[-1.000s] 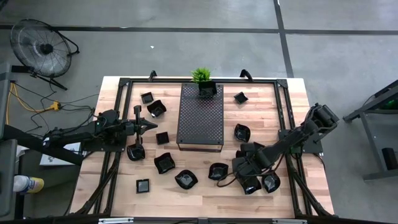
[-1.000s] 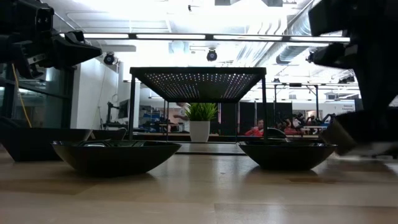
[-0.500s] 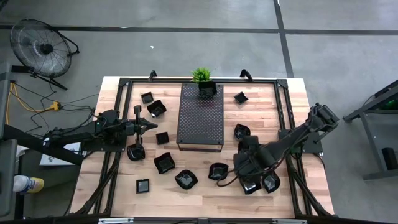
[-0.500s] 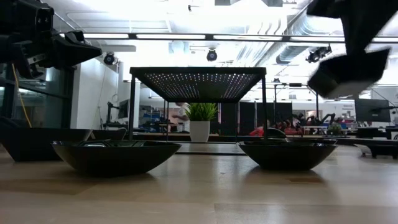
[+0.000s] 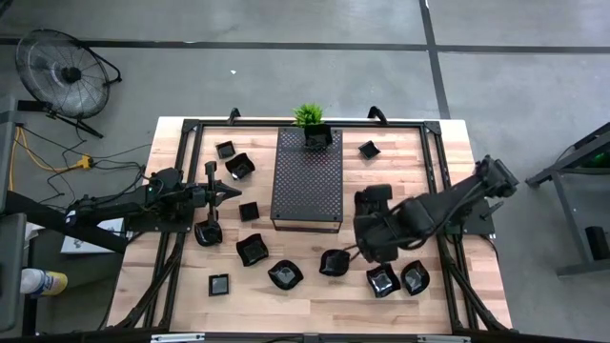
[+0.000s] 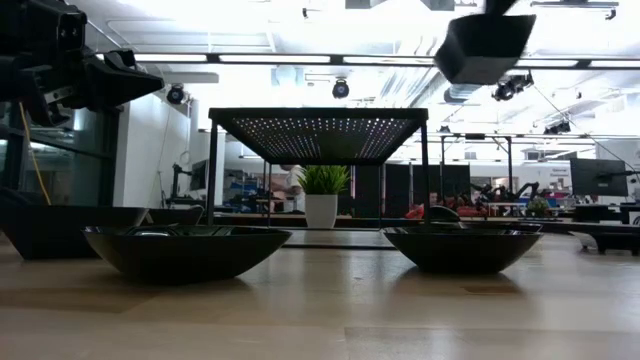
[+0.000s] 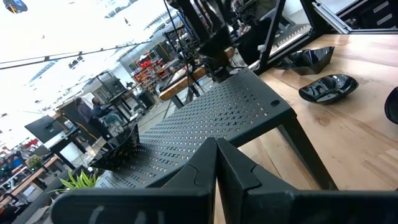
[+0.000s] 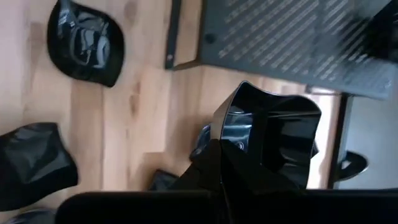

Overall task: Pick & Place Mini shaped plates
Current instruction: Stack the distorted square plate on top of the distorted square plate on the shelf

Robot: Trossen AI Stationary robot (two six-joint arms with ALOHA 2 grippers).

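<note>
Several glossy black mini plates lie on their bases across the wooden table, among them a square one (image 5: 219,284), a wavy one (image 5: 285,274) and two near my right arm (image 5: 382,279) (image 5: 415,277). My right gripper (image 5: 368,213) hovers off the tray's near right corner, shut on a square mini plate (image 8: 280,134), which hangs high in the low view (image 6: 485,45). Another plate (image 8: 214,138) lies on the table beneath it. My left gripper (image 7: 216,167) waits shut at the tray's left side (image 5: 225,191). My right gripper pinches the square plate by its rim wall at one side (image 8: 227,121). The fingers (image 8: 211,158) come from above, pointing down. The plate is lifted clear of the table and hangs below the fingers, slightly tilted, with its hollow facing up toward the wrist.
The dark perforated tray (image 5: 307,176) stands on legs in the table's middle, with a small green plant (image 5: 310,119) at its far end. A black frame (image 5: 434,171) runs round the table's edges. Plates lie on the wood between tray and right rail.
My right gripper, shut on the square plate, has risen from table height among the near right plates and moved toward the far and left edges, up to the tray's near right corner. The plate is now lifted well clear. The two plates beside it stayed put.
</note>
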